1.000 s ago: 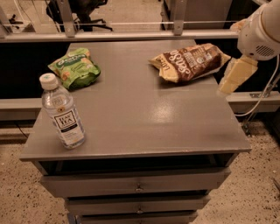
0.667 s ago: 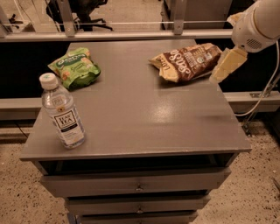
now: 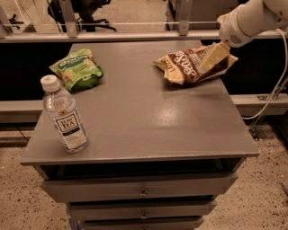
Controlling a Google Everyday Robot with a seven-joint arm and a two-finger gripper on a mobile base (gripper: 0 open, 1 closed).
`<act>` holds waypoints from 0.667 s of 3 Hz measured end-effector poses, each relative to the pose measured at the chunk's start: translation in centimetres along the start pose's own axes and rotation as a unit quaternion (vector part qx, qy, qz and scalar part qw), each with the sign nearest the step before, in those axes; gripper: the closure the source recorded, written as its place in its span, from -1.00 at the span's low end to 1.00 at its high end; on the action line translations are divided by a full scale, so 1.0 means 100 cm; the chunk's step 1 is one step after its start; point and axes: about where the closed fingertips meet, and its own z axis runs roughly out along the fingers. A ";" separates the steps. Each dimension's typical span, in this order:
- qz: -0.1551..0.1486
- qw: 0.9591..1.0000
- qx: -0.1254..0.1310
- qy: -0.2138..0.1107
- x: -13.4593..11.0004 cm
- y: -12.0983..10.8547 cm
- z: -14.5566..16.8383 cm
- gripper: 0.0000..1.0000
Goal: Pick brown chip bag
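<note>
Overlapping the brown chip bag [image 3: 182,65], the gripper [image 3: 212,57] hides whether it is open.

Pale cream-yellow, wedge-shaped tool [image 3: 209,60] over the tabletop's [image 3: 144,117] far right corner, joined just above to a rounded white wrist housing [image 3: 231,29] and smooth white tubular arm [image 3: 261,13].

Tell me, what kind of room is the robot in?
Probably an office or lab: a grey drawer cabinet serves as the table, and an office chair stands at the back. The gripper is over the brown chip bag at the far right.
</note>
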 end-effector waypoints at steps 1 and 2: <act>0.016 1.000 -0.022 -0.006 -0.004 -0.005 0.035 -1.00; 0.030 0.998 -0.047 -0.005 -0.005 -0.001 0.057 -1.00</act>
